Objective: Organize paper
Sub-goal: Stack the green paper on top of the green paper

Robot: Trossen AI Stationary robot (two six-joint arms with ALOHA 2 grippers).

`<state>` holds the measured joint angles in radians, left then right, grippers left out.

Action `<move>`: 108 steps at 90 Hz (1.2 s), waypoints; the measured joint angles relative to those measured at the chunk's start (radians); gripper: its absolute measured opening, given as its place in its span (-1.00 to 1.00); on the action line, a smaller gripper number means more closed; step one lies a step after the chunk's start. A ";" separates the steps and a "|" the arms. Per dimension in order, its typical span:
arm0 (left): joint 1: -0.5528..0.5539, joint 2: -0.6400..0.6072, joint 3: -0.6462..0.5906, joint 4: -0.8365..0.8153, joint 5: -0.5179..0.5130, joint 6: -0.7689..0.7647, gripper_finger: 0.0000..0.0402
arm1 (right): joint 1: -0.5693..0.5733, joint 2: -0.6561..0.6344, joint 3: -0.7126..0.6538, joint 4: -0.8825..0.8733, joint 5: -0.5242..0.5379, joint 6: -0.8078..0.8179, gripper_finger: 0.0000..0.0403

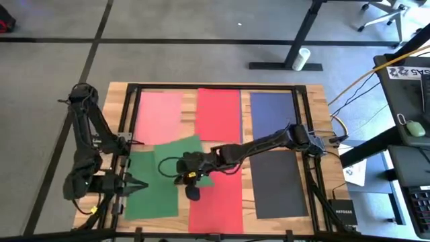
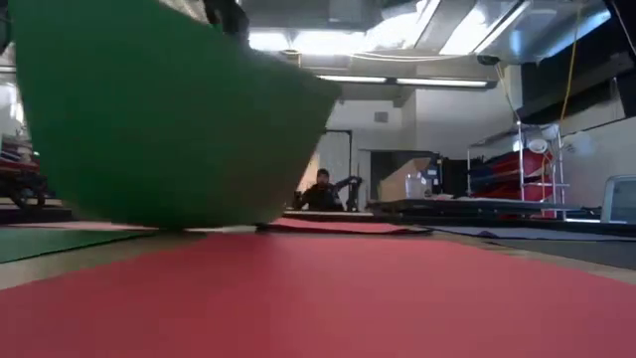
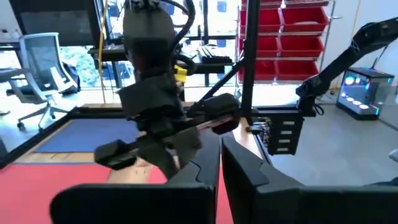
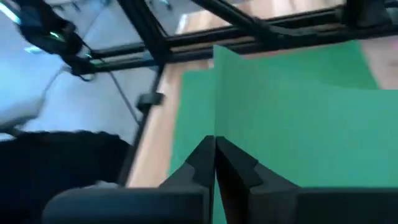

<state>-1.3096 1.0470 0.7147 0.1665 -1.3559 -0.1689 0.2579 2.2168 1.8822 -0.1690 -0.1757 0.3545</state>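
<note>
Paper sheets are spread all over the wooden table [image 1: 316, 101] in the high view: pink sheet [image 1: 158, 107], red sheet [image 1: 219, 111] and navy sheet [image 1: 273, 111] along the far row, another red sheet [image 1: 218, 198] and a dark grey sheet [image 1: 281, 185] nearer. A green sheet [image 1: 149, 195] lies flat at the near left, and a second green sheet [image 1: 176, 149] sits tilted over it. The right gripper [image 1: 183, 176] reaches across to that tilted one; the left gripper [image 1: 138, 185] waits over the flat green sheet, though its fingers are too small to judge here.

Low view — the lifted green sheet [image 2: 159, 109] hides most of the left side, red paper [image 2: 318, 293] filling the foreground.

Left wrist view: left fingers [image 3: 249, 165] almost together, nothing between them, the right arm [image 3: 155, 106] blocking the middle.

Right wrist view: right fingers [image 4: 239, 168] pinched on the green sheet's edge [image 4: 298, 106] — the rest is cut off.
</note>
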 joint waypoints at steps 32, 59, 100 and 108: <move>0.000 0.000 0.000 -0.008 -0.042 0.002 -1.00 | 0.004 0.144 0.122 0.145 -0.062 0.063 -1.00; 0.000 0.000 0.000 -0.009 -0.043 0.006 -1.00 | -0.002 0.347 0.404 0.143 -0.178 0.055 -1.00; 0.001 0.000 0.000 -0.020 -0.043 0.015 -1.00 | -0.024 0.438 0.464 0.173 -0.202 0.065 -1.00; 0.001 0.000 0.000 -0.048 -0.043 -0.012 -1.00 | -0.030 0.437 0.464 0.170 -0.202 0.062 -0.99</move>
<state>-1.3089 1.0470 0.7147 0.1187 -1.3991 -0.1811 0.2280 2.6541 2.3466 0.0007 -0.3779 0.4162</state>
